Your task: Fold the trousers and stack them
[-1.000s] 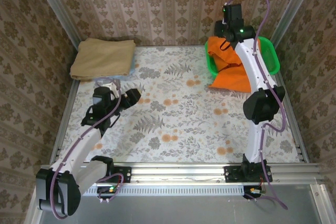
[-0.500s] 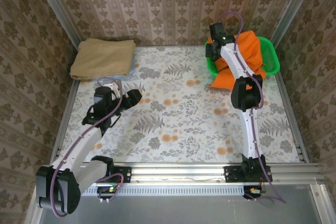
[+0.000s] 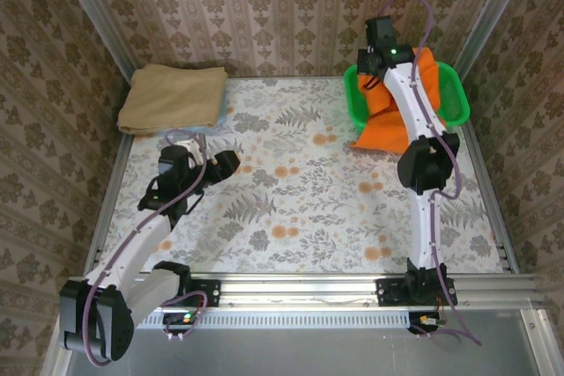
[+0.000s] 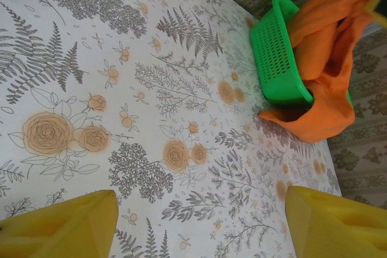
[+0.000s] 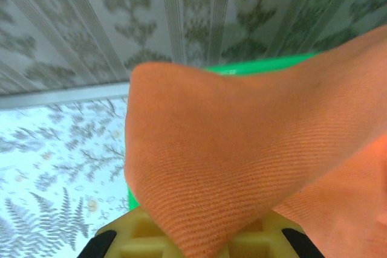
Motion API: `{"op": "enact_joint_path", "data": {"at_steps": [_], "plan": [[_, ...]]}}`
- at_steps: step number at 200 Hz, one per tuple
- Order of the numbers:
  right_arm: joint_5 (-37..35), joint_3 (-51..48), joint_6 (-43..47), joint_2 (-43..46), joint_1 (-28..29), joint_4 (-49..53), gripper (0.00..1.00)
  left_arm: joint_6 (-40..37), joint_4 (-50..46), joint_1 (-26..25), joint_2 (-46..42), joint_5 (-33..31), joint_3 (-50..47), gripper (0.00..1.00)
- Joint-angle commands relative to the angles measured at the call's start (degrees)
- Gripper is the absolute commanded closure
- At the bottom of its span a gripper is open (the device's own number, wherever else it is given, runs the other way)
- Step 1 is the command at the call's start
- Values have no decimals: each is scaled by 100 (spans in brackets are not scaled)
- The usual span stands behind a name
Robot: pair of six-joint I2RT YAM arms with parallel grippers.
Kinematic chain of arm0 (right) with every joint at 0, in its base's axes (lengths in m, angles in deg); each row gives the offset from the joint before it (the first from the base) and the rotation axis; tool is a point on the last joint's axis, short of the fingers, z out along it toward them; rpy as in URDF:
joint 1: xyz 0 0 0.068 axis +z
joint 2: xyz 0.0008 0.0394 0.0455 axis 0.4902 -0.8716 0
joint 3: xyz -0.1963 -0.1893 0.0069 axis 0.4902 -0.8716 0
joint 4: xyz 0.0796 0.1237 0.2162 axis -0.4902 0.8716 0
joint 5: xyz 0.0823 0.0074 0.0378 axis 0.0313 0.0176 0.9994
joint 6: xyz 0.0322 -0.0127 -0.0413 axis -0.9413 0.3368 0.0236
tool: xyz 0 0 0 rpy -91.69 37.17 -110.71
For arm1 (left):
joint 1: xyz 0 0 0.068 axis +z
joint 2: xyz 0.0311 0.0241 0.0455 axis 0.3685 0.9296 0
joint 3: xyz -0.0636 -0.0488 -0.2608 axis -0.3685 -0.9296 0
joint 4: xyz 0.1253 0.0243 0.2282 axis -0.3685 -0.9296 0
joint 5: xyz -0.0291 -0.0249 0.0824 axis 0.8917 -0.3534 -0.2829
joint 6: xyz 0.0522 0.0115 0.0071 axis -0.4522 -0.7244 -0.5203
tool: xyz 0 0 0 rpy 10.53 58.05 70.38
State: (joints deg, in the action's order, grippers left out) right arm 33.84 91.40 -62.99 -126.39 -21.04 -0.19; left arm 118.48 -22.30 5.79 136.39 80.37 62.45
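The orange trousers point(image 3: 392, 129) sit bunched in the green basket point(image 3: 459, 101) at the worktop's point(image 3: 291, 204) far right, one end spilling out; the right end effector point(image 5: 196, 241) grips a raised fold. The left end effector point(image 4: 199, 222) hangs wide, empty.

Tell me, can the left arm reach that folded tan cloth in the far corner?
Probably yes. The folded tan cloth lies at the far left corner, on that arm's own side, and only bare tabletop lies between it and the open left gripper. Nothing seems to block the way.
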Motion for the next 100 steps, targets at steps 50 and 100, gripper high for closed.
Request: {"op": "enact_joint_path", "data": {"at_steps": [50, 100], "plan": [[-602, -897, 442, 2220, 743, -1247, 100, -264, -30, -287, -247, -89, 181, 27], [-121, -1366, 432, 3297, 1512, -1255, 100, -256, -193, -335, -547, -211, 167, 27]]}}
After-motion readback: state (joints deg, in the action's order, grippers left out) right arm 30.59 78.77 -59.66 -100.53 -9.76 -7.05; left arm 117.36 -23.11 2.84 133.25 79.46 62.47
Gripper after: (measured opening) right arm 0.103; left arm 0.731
